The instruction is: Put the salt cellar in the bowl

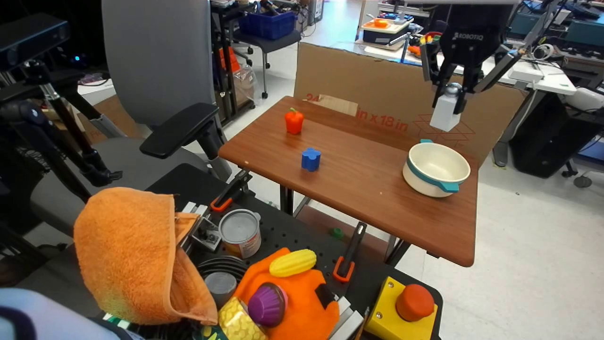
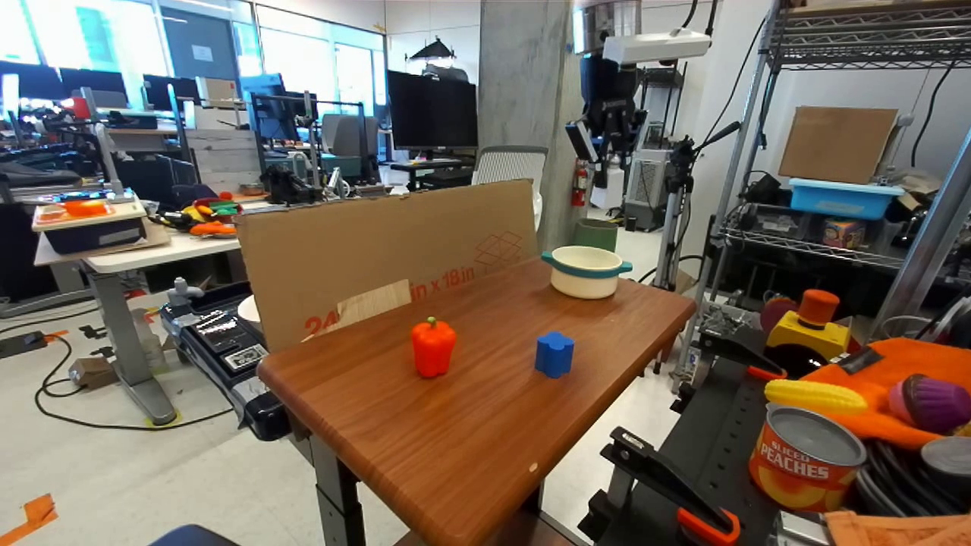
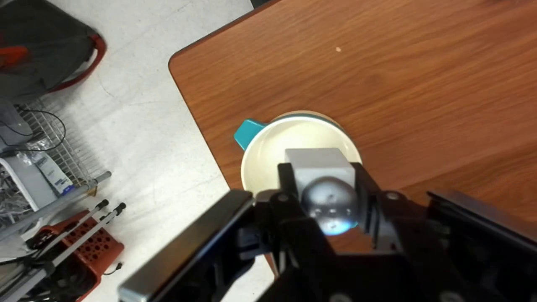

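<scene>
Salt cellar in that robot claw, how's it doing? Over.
Claw closed on the salt cellar. Held above the bowl, not yet inside. Nothing visible between the two.

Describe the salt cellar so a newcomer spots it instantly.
Find the wooden table, then the round bowl near one end. Above it, the end effector grips the salt cellar: unlike the bowl, it's square-sided with a silvery domed top.

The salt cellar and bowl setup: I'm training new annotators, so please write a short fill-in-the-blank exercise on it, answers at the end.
The gripper holds the salt cellar, whose body is coloured ____.
In an exterior view, the bowl shows ____ teal handles.
The can is labelled SLICED ____.
The flower-shaped block on the table is coloured ____.

Missing words: white; two; PEACHES; blue.
</scene>
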Robot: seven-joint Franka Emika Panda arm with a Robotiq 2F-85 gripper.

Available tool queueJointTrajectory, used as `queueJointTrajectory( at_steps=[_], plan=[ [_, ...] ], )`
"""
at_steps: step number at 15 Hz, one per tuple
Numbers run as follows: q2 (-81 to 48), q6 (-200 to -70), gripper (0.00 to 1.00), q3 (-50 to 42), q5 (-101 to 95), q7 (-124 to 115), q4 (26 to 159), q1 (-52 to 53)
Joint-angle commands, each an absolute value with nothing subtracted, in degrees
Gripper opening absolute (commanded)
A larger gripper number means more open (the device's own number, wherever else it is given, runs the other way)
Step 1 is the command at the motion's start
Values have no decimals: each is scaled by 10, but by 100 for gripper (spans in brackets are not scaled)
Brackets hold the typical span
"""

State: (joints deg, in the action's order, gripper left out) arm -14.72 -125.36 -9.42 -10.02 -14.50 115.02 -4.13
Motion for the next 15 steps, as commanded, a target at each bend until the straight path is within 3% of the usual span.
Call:
queueJointTrajectory(
  at_steps=[1, 15],
  plan=[
    [-165, -1299, 10, -99, -92, -138, 1147, -61],
    [-333, -1308, 10, -102, -79, -133, 1024, -73]
  ],
)
